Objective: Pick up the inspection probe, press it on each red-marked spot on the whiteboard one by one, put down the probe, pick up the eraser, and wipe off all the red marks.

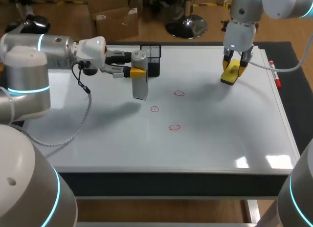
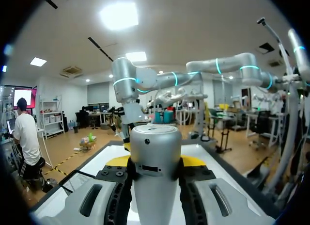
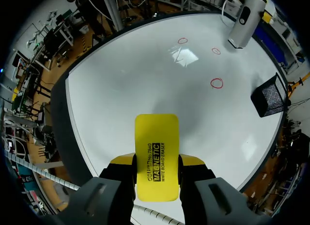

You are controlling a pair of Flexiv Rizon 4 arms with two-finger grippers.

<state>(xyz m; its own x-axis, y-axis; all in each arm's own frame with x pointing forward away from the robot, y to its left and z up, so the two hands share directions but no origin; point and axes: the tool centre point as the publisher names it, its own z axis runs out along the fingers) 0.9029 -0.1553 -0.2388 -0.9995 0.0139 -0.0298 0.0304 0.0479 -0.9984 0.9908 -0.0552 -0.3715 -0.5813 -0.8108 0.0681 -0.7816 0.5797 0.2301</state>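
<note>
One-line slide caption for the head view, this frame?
Left hand holds the silver probe upright near three red circles on the whiteboard; right hand holds the yellow eraser.

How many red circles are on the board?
3. One circle is toward the eraser, one is beside the probe, and one is nearest the board's front edge. None seems hidden.

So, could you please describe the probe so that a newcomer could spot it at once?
Start at the big whiteboard, then find the black mesh basket by its far edge. Right beside the basket, the left arm's fingers hold the probe: an upright grey cylinder with a rounded top, unlike the flat yellow eraser across the board.
</note>
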